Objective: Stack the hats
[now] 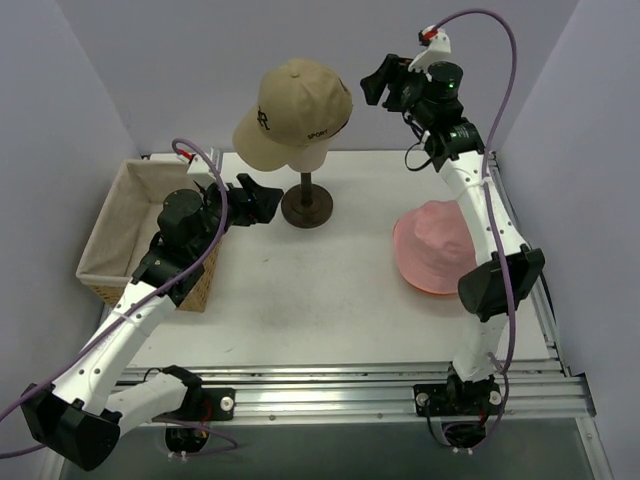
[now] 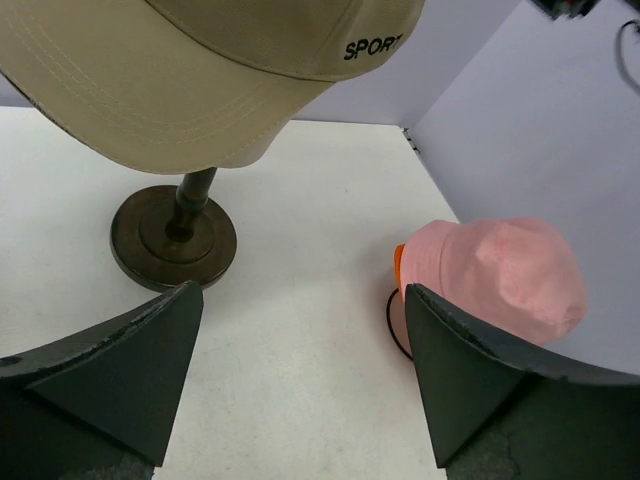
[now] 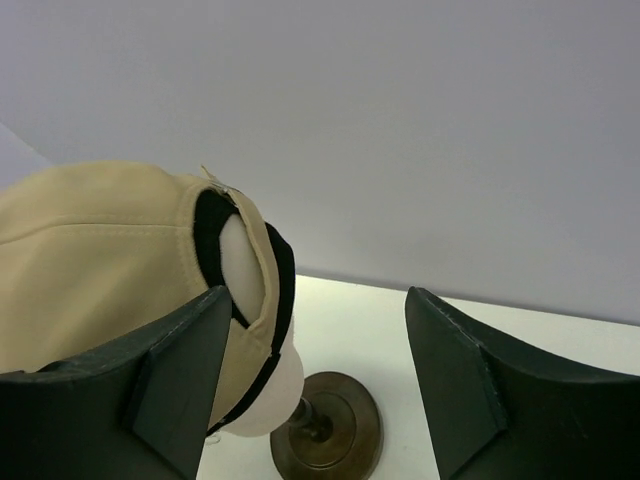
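The tan cap (image 1: 295, 110) with dark lettering sits on the cream head form (image 1: 312, 158) on its dark stand (image 1: 307, 205). A black edge (image 3: 283, 290) lines the cap's rear opening; I cannot tell whether it is the black cap. The pale pink hat (image 1: 437, 240) lies on the bright orange hat (image 1: 428, 289) at the right. My left gripper (image 1: 262, 200) is open and empty, just left of the stand. My right gripper (image 1: 380, 85) is open and empty, raised beside the cap's back. The left wrist view shows the cap (image 2: 200, 70), the pink hat (image 2: 495, 275) and the orange edge (image 2: 399, 262).
A wicker basket with a cloth lining (image 1: 125, 235) stands at the left edge, under my left arm. Grey walls close in the back and both sides. A thin black cord (image 2: 392, 325) loops in the air from my right arm.
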Motion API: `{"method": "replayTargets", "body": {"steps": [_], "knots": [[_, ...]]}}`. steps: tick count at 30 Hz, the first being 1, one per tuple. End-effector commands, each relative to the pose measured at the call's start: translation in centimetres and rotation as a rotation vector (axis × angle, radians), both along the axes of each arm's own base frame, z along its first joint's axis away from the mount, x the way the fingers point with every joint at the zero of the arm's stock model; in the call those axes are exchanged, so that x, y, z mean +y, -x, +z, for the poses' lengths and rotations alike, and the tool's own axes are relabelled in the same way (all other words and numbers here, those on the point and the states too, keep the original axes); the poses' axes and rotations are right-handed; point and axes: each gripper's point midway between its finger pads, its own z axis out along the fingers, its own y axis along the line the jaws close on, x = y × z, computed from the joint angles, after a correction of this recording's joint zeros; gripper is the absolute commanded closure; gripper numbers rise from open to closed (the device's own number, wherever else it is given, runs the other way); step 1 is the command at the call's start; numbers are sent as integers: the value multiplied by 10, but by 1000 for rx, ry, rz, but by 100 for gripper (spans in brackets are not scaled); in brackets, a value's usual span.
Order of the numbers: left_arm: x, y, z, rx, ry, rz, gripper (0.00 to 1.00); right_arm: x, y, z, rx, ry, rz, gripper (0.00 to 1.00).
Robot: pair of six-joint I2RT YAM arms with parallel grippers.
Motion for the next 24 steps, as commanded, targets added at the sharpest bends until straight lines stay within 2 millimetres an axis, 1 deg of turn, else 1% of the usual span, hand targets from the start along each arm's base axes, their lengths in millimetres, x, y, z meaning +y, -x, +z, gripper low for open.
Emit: {"method": "replayTargets", "body": {"steps": [1, 2, 3, 4, 5, 6, 7, 8, 9, 10, 11, 13, 14, 15, 16, 17, 18, 19, 20, 21, 22, 23, 24], "knots": [[-3, 8, 12, -35, 9, -14, 6, -31, 45, 71, -127, -17, -101, 34], [-6, 10, 12, -31, 6, -24, 6, -36, 61, 82, -144, -19, -105, 33], [-11, 15, 14, -39, -4, -43, 6, -39, 66, 80, -135, -17, -114, 33], [-14, 19, 15, -42, -9, -52, 6, -37, 70, 60, -91, -6, -110, 32], [-17, 23, 13, -39, -19, -63, 6, -39, 87, 69, -109, -11, -104, 19], [-16, 24, 11, -43, -36, -49, 6, -39, 95, 57, -72, 5, -98, 15], [-23, 33, 12, -51, -36, -75, 6, -37, 100, 31, -19, 26, -95, 12], [-27, 38, 11, -56, -38, -85, 6, -39, 121, 40, -39, 12, -106, 9], [-30, 44, 13, -69, -37, -107, 6, -39, 130, 35, -37, 10, -110, 8], [-38, 52, 8, -68, -42, -141, 6, -38, 140, 27, -25, 8, -106, 7], [-41, 57, 7, -73, -46, -159, 6, -34, 162, 12, -2, 12, -79, 0], [-43, 65, 9, -98, -75, -168, 6, -28, 182, 2, 2, 26, -28, 0], [-52, 76, 7, -105, -102, -201, 6, -28, 200, -4, -1, 35, -6, 0], [-54, 83, 11, -121, -107, -214, 6, -28, 209, -11, 17, 28, -2, 0], [-57, 88, 9, -123, -122, -221, 6, -31, 228, -3, -8, 6, 16, 0], [-65, 99, 10, -132, -126, -259, 6, -31, 237, -9, -2, -4, 30, 0], [-67, 103, 9, -141, -140, -269, 6, -32, 243, -32, 51, 4, 28, 0], [-66, 109, 12, -151, -139, -276, 6, -34, 251, -36, 68, -24, 20, 0], [-67, 112, 7, -150, -143, -281, 6, -39, 266, -32, 47, -42, 25, 0], [-65, 113, 5, -152, -143, -279, 6, -39, 272, -38, 49, -47, 34, 0], [-61, 115, 7, -161, -133, -272, 6, -36, 279, -57, 75, -32, 58, 0], [-60, 116, 6, -161, -128, -270, 6, -41, 288, -56, 54, -38, 57, 0], [-56, 117, 5, -158, -118, -263, 6, -45, 291, -65, 76, -26, 44, 0]]}}
